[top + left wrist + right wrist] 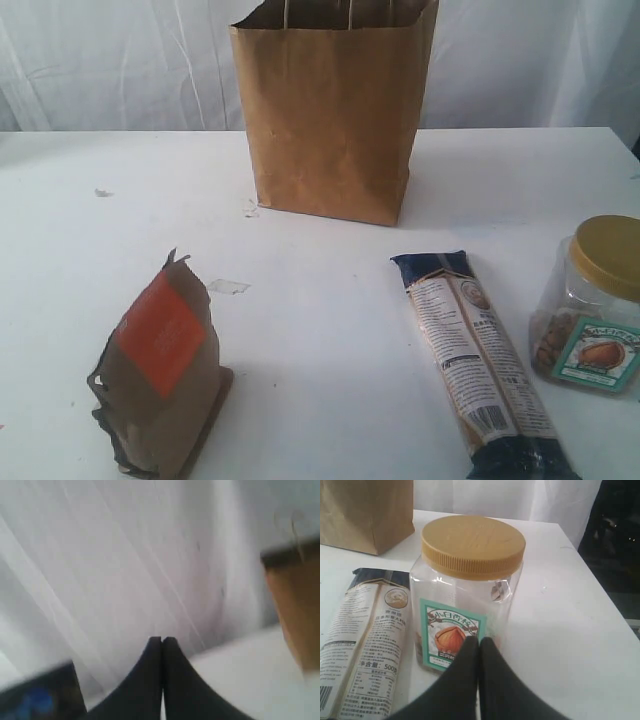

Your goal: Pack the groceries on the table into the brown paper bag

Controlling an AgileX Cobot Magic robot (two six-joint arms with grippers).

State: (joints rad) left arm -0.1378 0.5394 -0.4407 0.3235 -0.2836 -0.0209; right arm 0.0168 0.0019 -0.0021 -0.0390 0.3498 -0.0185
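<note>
The brown paper bag (330, 110) stands upright at the back middle of the white table (330, 330), its mouth open. An orange-labelled brown pouch (160, 370) stands at the front left. A long pasta packet (480, 365) lies flat at the front right, and a gold-lidded clear jar (592, 305) stands upright just right of it. Neither arm shows in the exterior view. My right gripper (479, 641) is shut and empty, close in front of the jar (470, 587), with the pasta packet (367, 640) beside it. My left gripper (162, 640) is shut and empty, facing the curtain, with the bag (295, 610) at the view's edge.
A white curtain (120, 60) hangs behind the table. The table's right edge (605, 605) runs close to the jar, with dark space beyond it. A dark blue object (40, 695) sits blurred in the corner of the left wrist view. Small scuffs (228, 287) mark the tabletop.
</note>
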